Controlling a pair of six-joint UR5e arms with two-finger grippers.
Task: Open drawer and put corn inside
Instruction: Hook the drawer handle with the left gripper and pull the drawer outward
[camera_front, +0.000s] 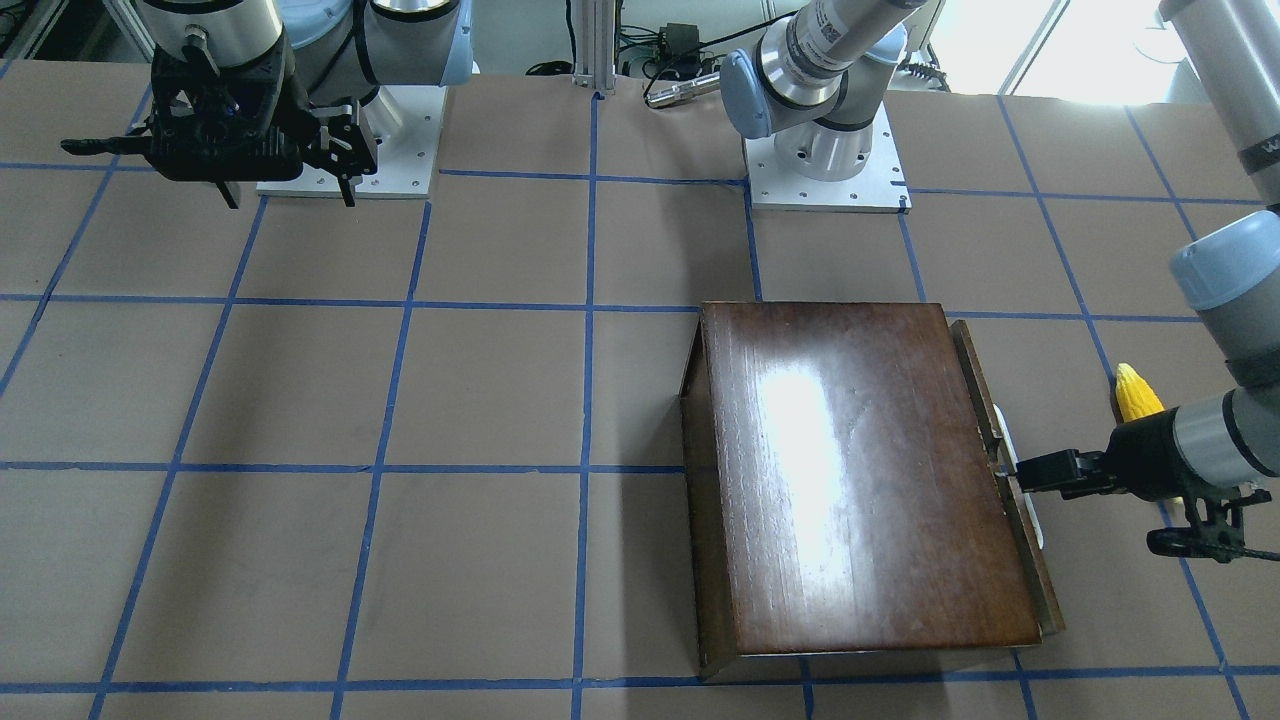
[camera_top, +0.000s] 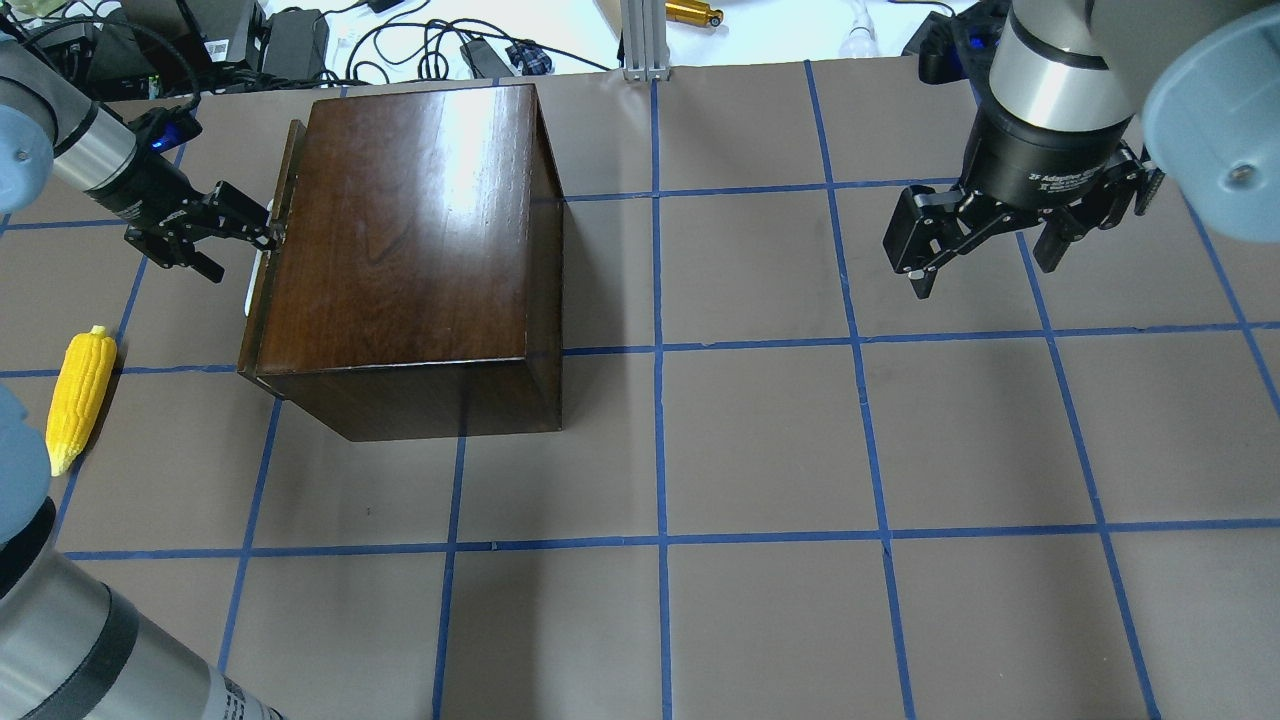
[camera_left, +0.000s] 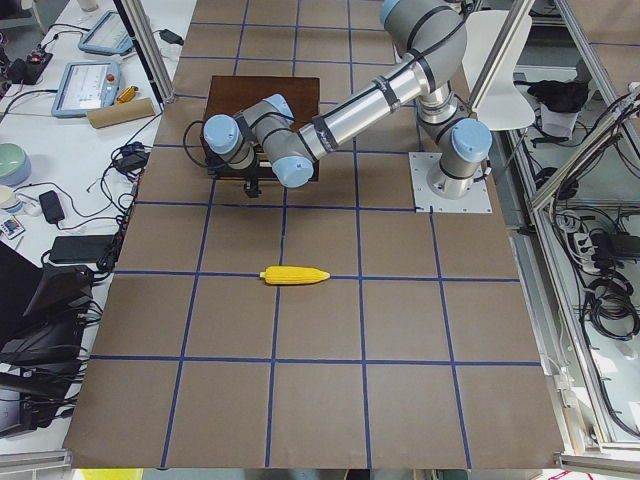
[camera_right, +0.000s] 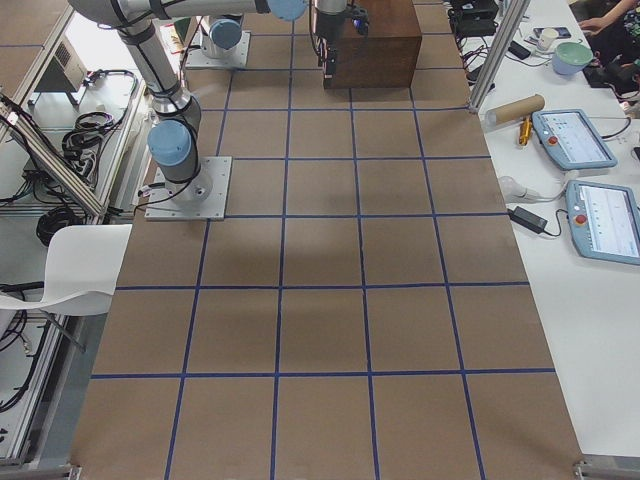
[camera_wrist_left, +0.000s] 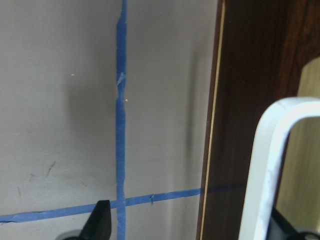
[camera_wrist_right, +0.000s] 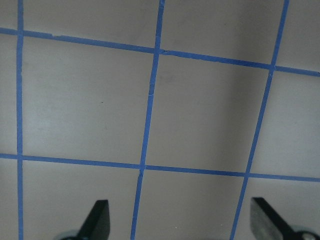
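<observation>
The glossy dark-brown box (camera_top: 400, 250) stands on the table's left half. Its drawer front (camera_top: 262, 300) with a white handle (camera_wrist_left: 265, 170) faces my left arm and stands slightly out from the box. My left gripper (camera_top: 243, 257) is open at the handle, which sits between its fingers, close to one of them. The gripper also shows in the front-facing view (camera_front: 1015, 470). The yellow corn (camera_top: 80, 398) lies on the table left of the box, apart from both. My right gripper (camera_top: 980, 270) is open and empty, hovering far right.
Blue tape lines grid the brown table (camera_top: 760, 440). Cables and gear (camera_top: 300, 40) lie beyond the table's far edge. The arm bases (camera_front: 825, 150) are bolted on white plates at the robot's side. Tablets and a cardboard tube (camera_right: 520, 105) sit on a side bench.
</observation>
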